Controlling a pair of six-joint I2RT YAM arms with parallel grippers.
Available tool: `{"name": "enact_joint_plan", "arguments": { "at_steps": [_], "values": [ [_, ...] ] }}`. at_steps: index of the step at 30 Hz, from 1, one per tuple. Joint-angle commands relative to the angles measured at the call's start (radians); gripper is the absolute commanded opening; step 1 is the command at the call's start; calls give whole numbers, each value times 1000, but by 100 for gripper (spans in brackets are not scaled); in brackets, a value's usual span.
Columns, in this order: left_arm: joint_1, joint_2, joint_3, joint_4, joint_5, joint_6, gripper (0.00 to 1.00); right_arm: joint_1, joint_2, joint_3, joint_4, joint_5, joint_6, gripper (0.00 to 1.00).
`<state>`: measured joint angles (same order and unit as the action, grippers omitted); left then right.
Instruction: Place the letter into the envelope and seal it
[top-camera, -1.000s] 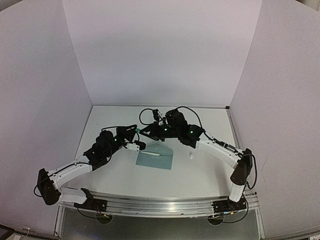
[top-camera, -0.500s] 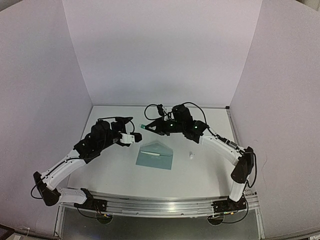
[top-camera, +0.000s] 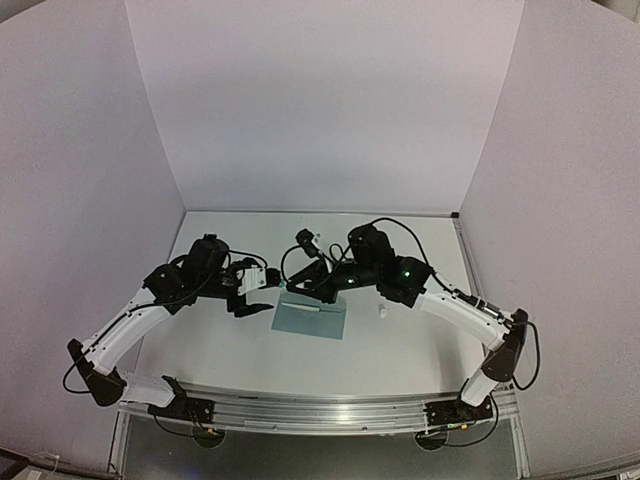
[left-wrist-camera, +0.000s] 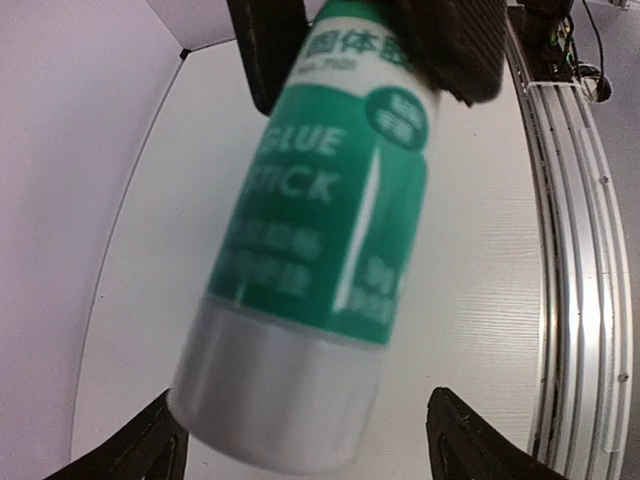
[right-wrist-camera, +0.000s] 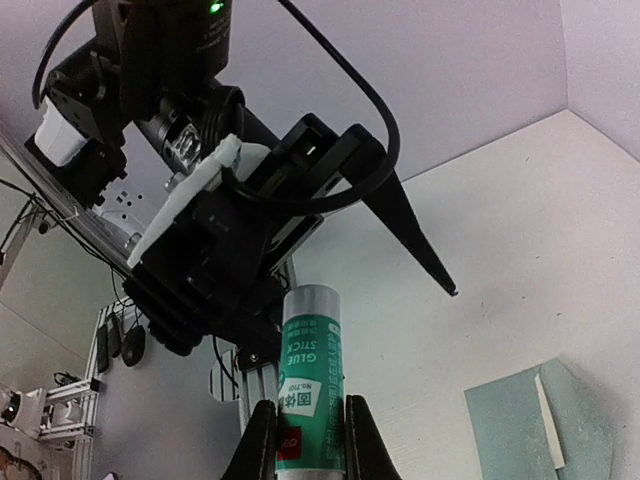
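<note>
Plainly, the right tool (right-wrist-camera: 310, 452) was clamped on one end of a green glue stick (right-wrist-camera: 312, 370), its fingers pressed to either side of the tube. The left tool (left-wrist-camera: 315, 445) stood wide open, its two fingers spread on either side of the stick's silver end and clear of it. Both tools met above the table (top-camera: 380, 355), just past the far edge of the envelope (top-camera: 312, 320), which lay flat between the arms. A thin pale strip (right-wrist-camera: 546, 420) ran along the envelope near its flap; whether that was the letter, I could not tell. A small white object (top-camera: 382, 312) sat just right of the envelope.
</note>
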<state>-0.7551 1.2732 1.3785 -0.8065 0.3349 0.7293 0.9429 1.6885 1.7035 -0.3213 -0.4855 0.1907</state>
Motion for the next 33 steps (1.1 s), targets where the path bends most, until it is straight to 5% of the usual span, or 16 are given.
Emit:
{"name": "enact_joint_plan", "arguments": {
  "at_steps": [1,12,22,28,33],
  "values": [
    [8,26,85,-20,116,-109,73,19,6,22,-37,27,-161,0],
    [14,43,100,-3,188,-166,61,43,51,66,-109,96,-261,0],
    [20,42,96,-11,208,-144,27,47,69,85,-108,91,-266,0],
    [25,41,97,-34,207,-121,38,48,58,81,-109,109,-271,0],
    [31,42,103,-65,202,-80,33,48,51,72,-110,110,-275,0]
  ]
}}
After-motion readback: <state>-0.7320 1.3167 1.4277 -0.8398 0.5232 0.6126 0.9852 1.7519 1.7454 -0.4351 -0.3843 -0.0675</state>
